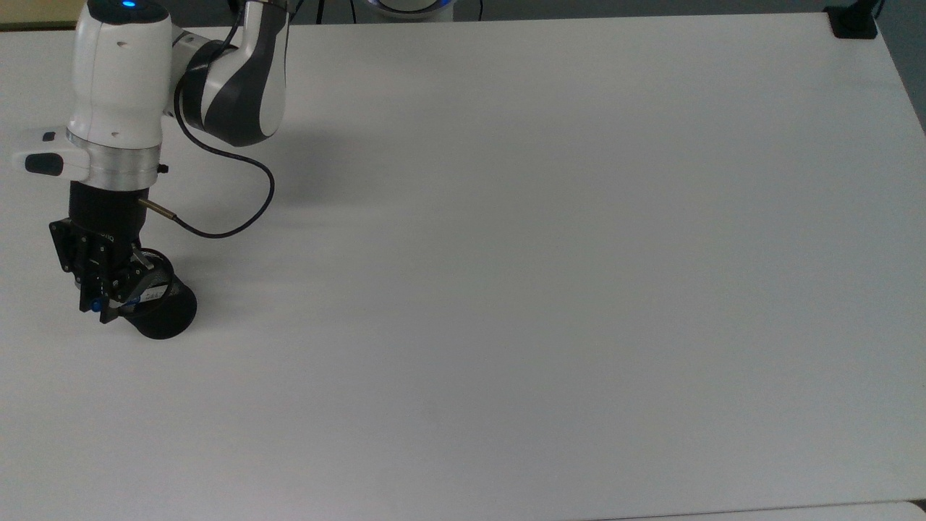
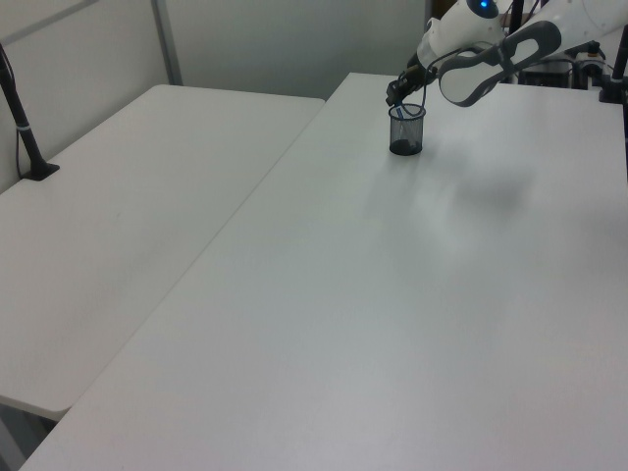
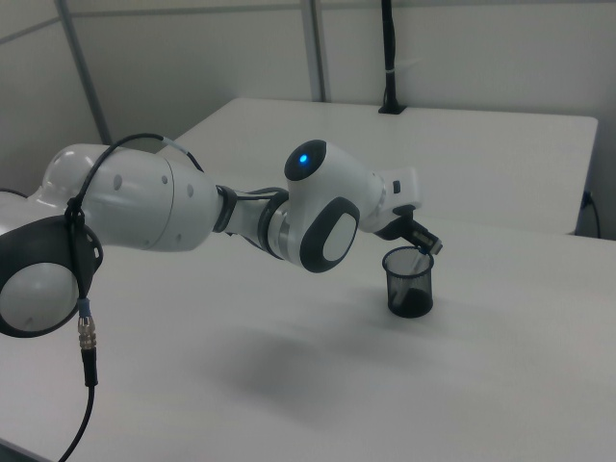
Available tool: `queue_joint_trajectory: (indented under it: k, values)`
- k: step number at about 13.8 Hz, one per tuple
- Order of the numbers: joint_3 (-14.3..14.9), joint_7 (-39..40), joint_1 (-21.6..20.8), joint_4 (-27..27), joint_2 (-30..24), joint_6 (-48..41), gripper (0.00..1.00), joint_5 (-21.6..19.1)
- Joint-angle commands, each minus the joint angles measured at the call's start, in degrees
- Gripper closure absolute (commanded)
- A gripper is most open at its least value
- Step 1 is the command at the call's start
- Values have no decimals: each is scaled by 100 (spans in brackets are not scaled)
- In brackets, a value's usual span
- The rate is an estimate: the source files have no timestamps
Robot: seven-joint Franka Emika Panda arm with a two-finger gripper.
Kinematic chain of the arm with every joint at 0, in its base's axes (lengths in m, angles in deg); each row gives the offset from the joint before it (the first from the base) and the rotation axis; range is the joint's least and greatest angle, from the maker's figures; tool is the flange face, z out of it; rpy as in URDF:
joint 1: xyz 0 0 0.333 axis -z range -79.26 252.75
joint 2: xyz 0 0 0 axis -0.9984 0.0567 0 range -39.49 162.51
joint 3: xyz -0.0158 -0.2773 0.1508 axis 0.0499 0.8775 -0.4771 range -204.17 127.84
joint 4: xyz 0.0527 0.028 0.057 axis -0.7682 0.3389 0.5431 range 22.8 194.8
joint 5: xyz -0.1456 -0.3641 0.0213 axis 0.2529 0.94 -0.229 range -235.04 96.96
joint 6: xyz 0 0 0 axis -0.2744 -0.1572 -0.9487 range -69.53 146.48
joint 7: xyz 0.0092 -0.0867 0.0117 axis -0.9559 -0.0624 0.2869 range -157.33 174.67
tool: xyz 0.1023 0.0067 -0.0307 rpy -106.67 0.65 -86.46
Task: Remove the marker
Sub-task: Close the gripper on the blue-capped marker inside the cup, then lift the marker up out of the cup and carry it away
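A black mesh cup (image 1: 165, 311) stands on a white table (image 1: 550, 275), close to the edge at the top view's left and roughly midway along that edge. In the left view the cup (image 2: 405, 130) sits near the far end of the table (image 2: 392, 324), and in the right view it (image 3: 408, 282) is just below the arm's wrist.

The marker (image 1: 148, 294) leans inside the cup, its white barrel crossing the cup's mouth and its blue cap end (image 1: 95, 306) poking out over the rim toward the top view's left. Part of its length is hidden behind the gripper.

The gripper (image 1: 108, 293) hangs over the cup's rim, pointing downward, with its black fingers (image 1: 124, 284) drawn in close on either side of the marker's upper part. The gap between them looks narrow, about the width of the barrel, but whether they actually press on the marker cannot be told. In the left view the gripper (image 2: 400, 94) sits at the cup's top edge, and in the right view it (image 3: 423, 243) reaches just over the rim.

A black cable (image 1: 231, 181) loops from the wrist back to the arm (image 1: 116, 79).
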Motion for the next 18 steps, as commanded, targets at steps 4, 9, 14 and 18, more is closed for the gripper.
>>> queue_joint_trajectory:
  k: [4, 9, 14, 18]
  values:
    - [24, -86, -43, -23, -18, 101, 96, -54]
    - [16, -104, -42, -23, -193, 92, 97, -133]
    - [7, -218, -42, -23, -580, 74, 97, -124]
    - [-106, -87, -77, -23, -844, -5, 97, -36]
